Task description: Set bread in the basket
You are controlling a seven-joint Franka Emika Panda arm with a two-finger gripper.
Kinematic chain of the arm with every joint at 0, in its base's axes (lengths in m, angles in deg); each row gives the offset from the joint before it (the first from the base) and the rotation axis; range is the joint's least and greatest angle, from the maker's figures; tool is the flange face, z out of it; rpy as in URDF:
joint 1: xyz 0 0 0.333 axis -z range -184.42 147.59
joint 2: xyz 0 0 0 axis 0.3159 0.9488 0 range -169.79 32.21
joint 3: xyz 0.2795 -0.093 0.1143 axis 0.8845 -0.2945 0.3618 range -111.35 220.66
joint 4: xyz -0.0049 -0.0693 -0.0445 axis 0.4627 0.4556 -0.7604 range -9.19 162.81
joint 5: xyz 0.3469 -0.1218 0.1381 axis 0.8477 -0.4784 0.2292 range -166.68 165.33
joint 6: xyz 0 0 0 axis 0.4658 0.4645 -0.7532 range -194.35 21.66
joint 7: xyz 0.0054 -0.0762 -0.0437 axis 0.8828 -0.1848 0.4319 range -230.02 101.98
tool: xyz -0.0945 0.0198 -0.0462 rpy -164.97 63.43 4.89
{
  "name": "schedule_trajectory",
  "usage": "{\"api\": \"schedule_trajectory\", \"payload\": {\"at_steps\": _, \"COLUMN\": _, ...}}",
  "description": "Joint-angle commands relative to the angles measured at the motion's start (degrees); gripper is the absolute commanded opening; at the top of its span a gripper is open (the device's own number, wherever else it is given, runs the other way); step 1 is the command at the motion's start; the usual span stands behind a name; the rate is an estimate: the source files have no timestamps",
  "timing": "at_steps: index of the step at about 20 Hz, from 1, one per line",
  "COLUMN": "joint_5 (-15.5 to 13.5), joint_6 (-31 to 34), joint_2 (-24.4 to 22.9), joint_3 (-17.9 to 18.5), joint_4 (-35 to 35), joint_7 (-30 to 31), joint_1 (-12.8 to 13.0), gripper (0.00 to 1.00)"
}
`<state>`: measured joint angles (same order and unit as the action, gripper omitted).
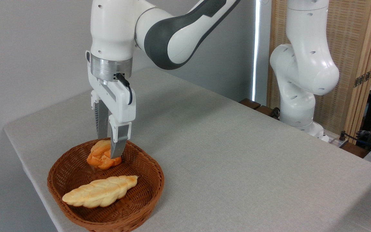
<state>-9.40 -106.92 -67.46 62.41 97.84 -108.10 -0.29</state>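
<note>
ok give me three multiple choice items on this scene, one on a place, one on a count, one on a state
1. Where is the bun?
A. on the bare table
B. inside the basket, at its back
C. on top of the loaf

2. How many bread pieces are in the basket?
A. one
B. two
C. three

3. What is the hand doing?
A. hanging open far above the table
B. resting on the loaf
C. held open close to the bun

Answers:
1 B, the bun sits within the wicker rim, behind the loaf and apart from it.
2 B, only the bun and the braided loaf lie in it.
3 C, its fingers are spread open close to the bun, at the basket.
</note>
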Motion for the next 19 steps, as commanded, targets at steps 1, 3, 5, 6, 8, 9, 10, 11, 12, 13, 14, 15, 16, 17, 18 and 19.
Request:
{"api": "schedule_trajectory", "payload": {"at_steps": 1, "joint_5": -0.33, "joint_6": 6.88, "joint_2": -2.99, "joint_3": 2.0, "joint_4": -0.29, "joint_7": 1.01, "joint_1": 0.33, "gripper": 1.0}}
{"api": "schedule_trajectory", "payload": {"at_steps": 3, "joint_5": 0.89, "joint_6": 10.31, "joint_2": -4.22, "joint_3": 3.75, "joint_4": -0.11, "joint_7": 1.01, "joint_1": 0.42, "gripper": 1.0}}
{"api": "schedule_trajectory", "payload": {"at_steps": 5, "joint_5": 3.79, "joint_6": 12.78, "joint_2": -4.93, "joint_3": 4.02, "joint_4": -0.02, "joint_7": 1.01, "joint_1": 0.42, "gripper": 1.0}}
{"api": "schedule_trajectory", "payload": {"at_steps": 6, "joint_5": 4.5, "joint_6": 13.66, "joint_2": -5.28, "joint_3": 4.11, "joint_4": 0.06, "joint_7": 1.1, "joint_1": 0.42, "gripper": 1.0}}
{"api": "schedule_trajectory", "payload": {"at_steps": 8, "joint_5": 4.59, "joint_6": 15.59, "joint_2": -5.8, "joint_3": 5.25, "joint_4": -0.02, "joint_7": 1.27, "joint_1": 0.33, "gripper": 1.0}}
{"api": "schedule_trajectory", "payload": {"at_steps": 9, "joint_5": 4.51, "joint_6": 15.69, "joint_2": -6.16, "joint_3": 5.95, "joint_4": -0.02, "joint_7": 1.8, "joint_1": 0.42, "gripper": 1.0}}
{"api": "schedule_trajectory", "payload": {"at_steps": 10, "joint_5": 4.51, "joint_6": 15.69, "joint_2": -6.25, "joint_3": 5.96, "joint_4": -0.11, "joint_7": 2.76, "joint_1": 0.42, "gripper": 1.0}}
{"api": "schedule_trajectory", "payload": {"at_steps": 11, "joint_5": 4.51, "joint_6": 15.6, "joint_2": -6.25, "joint_3": 6.05, "joint_4": -0.11, "joint_7": 3.9, "joint_1": 0.42, "gripper": 1.0}}
{"api": "schedule_trajectory", "payload": {"at_steps": 12, "joint_5": 4.59, "joint_6": 15.86, "joint_2": -6.77, "joint_3": 6.05, "joint_4": -0.02, "joint_7": 5.22, "joint_1": 0.42, "gripper": 1.0}}
{"api": "schedule_trajectory", "payload": {"at_steps": 13, "joint_5": 4.59, "joint_6": 16.65, "joint_2": -7.38, "joint_3": 6.05, "joint_4": -0.02, "joint_7": 6.8, "joint_1": 0.42, "gripper": 1.0}}
{"api": "schedule_trajectory", "payload": {"at_steps": 14, "joint_5": 4.68, "joint_6": 17.53, "joint_2": -7.48, "joint_3": 6.13, "joint_4": -0.11, "joint_7": 7.07, "joint_1": 0.42, "gripper": 1.0}}
{"api": "schedule_trajectory", "payload": {"at_steps": 15, "joint_5": 4.68, "joint_6": 17.62, "joint_2": -7.56, "joint_3": 6.13, "joint_4": -0.11, "joint_7": 7.25, "joint_1": 0.42, "gripper": 1.0}}
{"api": "schedule_trajectory", "payload": {"at_steps": 16, "joint_5": 4.86, "joint_6": 17.8, "joint_2": -7.74, "joint_3": 6.13, "joint_4": -0.11, "joint_7": 7.25, "joint_1": 0.42, "gripper": 1.0}}
{"api": "schedule_trajectory", "payload": {"at_steps": 17, "joint_5": 5.12, "joint_6": 17.8, "joint_2": -7.83, "joint_3": 6.13, "joint_4": -0.02, "joint_7": 7.34, "joint_1": 0.42, "gripper": 1.0}}
{"api": "schedule_trajectory", "payload": {"at_steps": 18, "joint_5": 5.56, "joint_6": 17.8, "joint_2": -7.92, "joint_3": 6.13, "joint_4": -0.02, "joint_7": 7.25, "joint_1": 0.42, "gripper": 1.0}}
{"api": "schedule_trajectory", "payload": {"at_steps": 19, "joint_5": 5.56, "joint_6": 17.89, "joint_2": -7.92, "joint_3": 6.13, "joint_4": -0.11, "joint_7": 7.25, "joint_1": 0.42, "gripper": 1.0}}
